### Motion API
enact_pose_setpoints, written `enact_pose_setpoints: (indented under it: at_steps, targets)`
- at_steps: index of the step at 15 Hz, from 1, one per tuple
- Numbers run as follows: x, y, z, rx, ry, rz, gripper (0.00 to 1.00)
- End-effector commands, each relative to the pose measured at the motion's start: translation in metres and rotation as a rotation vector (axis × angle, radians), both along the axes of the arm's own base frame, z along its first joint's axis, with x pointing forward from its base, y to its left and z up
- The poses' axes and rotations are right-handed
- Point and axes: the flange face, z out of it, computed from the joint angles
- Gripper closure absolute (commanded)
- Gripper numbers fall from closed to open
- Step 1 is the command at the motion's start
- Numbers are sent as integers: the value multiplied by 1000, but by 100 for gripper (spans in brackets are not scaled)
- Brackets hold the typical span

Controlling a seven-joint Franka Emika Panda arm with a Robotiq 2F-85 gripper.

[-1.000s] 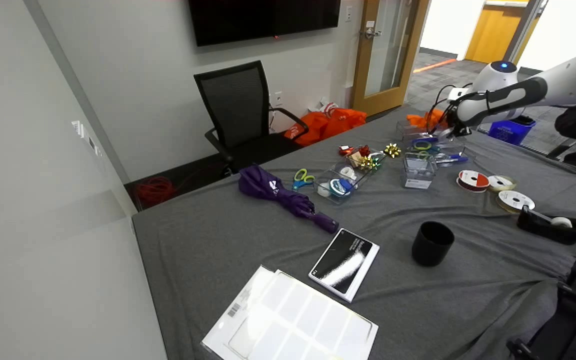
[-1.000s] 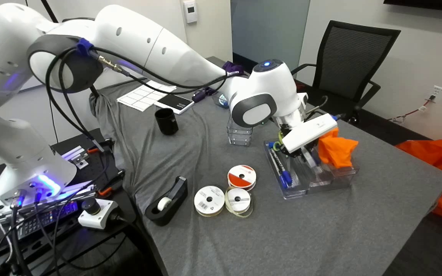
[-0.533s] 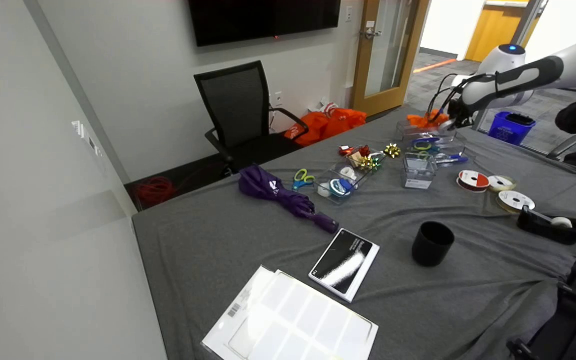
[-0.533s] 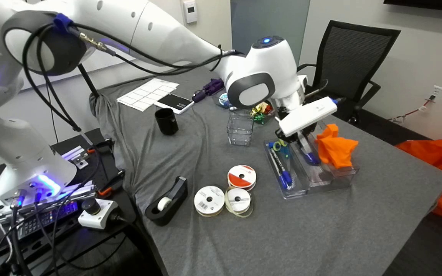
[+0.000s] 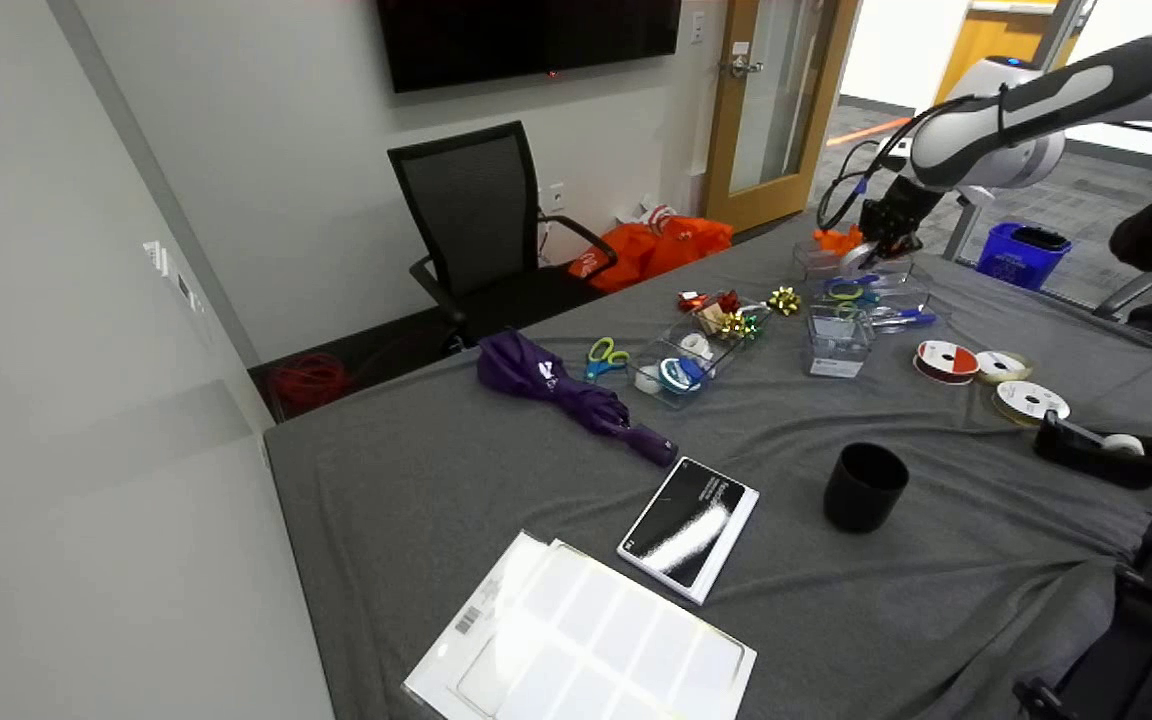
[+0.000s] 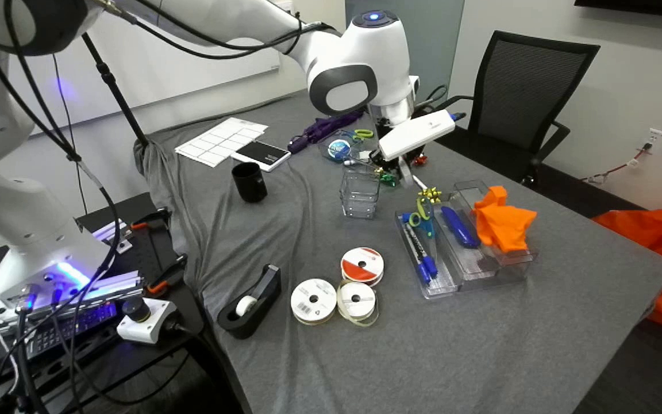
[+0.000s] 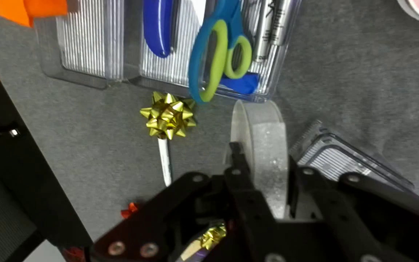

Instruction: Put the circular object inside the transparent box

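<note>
The circular object is a whitish-silver ribbon spool (image 7: 267,145), standing on edge between my fingers; it also shows in both exterior views (image 5: 856,258) (image 6: 405,172). My gripper (image 7: 264,156) is shut on it, one finger against each flat side, and holds it above the table. The transparent box (image 6: 360,195) is a small clear plastic box on the table, also in an exterior view (image 5: 837,345). In the wrist view part of the transparent box (image 7: 344,156) shows right of the spool, its lower part hidden behind the right finger. The spool is apart from the box.
A clear divided tray (image 6: 440,284) with scissors, markers and an orange cloth (image 6: 503,221) lies beside the box. A gold bow (image 7: 168,115), several ribbon rolls (image 6: 314,300), a tape dispenser (image 6: 250,302) and a black cup (image 6: 249,182) are on the table.
My gripper has lifted the spool from over the divided tray and carried it toward the side where the transparent box stands. The blue item in the tray is now uncovered. The spool stays held.
</note>
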Motion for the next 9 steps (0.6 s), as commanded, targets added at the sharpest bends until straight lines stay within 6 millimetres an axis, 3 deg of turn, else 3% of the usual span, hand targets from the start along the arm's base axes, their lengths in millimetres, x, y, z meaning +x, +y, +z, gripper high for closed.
enact_pose_setpoints:
  at_steps: [1,5,6,9]
  targets:
    - [-2,8,1,1,10,19,78]
    - [-11,16,0,0,29,38,78]
    - [-10,15,1,-4,36,43,94]
    - [-10,27,-1,-42,48,81,94]
